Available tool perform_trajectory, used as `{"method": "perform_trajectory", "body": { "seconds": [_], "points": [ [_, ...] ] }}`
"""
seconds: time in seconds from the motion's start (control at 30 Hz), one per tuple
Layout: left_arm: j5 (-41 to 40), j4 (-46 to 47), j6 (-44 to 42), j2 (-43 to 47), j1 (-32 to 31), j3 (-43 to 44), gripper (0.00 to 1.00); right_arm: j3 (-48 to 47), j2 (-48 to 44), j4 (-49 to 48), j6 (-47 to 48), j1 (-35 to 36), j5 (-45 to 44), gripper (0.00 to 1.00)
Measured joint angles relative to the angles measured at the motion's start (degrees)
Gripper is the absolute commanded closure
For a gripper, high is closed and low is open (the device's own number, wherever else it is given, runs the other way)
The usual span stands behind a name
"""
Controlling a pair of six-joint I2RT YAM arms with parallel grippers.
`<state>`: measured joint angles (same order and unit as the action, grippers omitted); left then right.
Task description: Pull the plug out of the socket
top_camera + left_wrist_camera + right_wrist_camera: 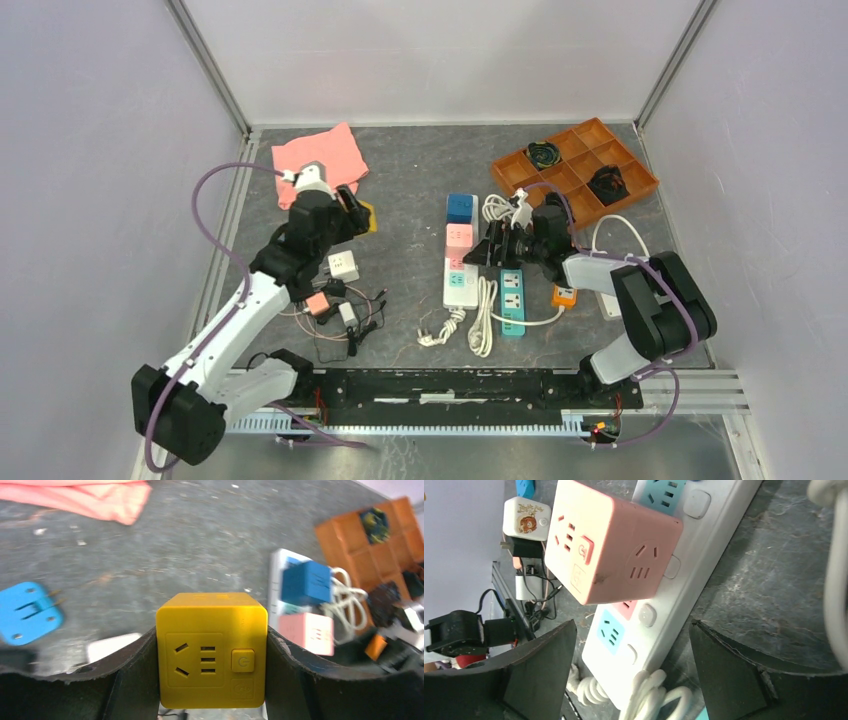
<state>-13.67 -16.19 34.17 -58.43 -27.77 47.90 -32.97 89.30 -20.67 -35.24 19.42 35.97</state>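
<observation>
The long white socket strip [460, 288] lies mid-table with a blue cube plug [460, 207] and a pink cube plug [459, 237] standing in it. My left gripper [358, 215] is shut on a yellow cube plug [211, 650] and holds it clear of the strip, to its left. The left wrist view shows the strip [276, 567] with the blue cube [306, 582] and pink cube [306, 632] ahead on the right. My right gripper [633, 626] is open, with its fingers over the strip's right edge, just right of the pink cube [609, 545].
A teal strip [512, 300] and an orange strip [564, 295] lie right of the socket. An orange tray [575, 165] is at the back right and a pink cloth [318, 160] at the back left. A white adapter [343, 265], chargers and cables [340, 315] lie under the left arm. A blue plug [30, 612] lies loose on the table.
</observation>
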Motion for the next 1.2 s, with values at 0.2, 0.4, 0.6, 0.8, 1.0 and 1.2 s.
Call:
{"method": "perform_trajectory", "body": {
  "seconds": [0.2,0.4,0.6,0.8,1.0,1.2],
  "points": [
    [1.4,-2.3,-2.3,1.2,9.1,-2.0,0.98,-0.3,-0.8,2.8,3.4,-1.6,-0.2,0.04],
    [1.3,-2.4,-2.6,-0.8,14.7,-2.6,0.98,-2.4,-3.4,6.1,9.6,-3.2,0.1,0.03],
    [2.9,-1.3,-2.6,-7.4,19.1,-2.6,0.98,-5.4,-5.2,9.2,19.1,-5.2,4.1,0.02],
    [5.2,0.3,-2.8,-13.1,21.1,-2.6,0.98,-5.8,-7.1,11.2,26.5,-6.9,9.7,0.04],
    [7.9,1.6,-2.9,-17.9,23.2,-2.6,0.98,-6.1,-7.5,13.0,30.1,-7.4,12.6,0.04],
    [9.8,1.8,-3.7,-20.9,25.0,-2.6,0.92,-6.1,-7.5,13.6,31.3,-7.5,13.4,0.04]
  ]
}}
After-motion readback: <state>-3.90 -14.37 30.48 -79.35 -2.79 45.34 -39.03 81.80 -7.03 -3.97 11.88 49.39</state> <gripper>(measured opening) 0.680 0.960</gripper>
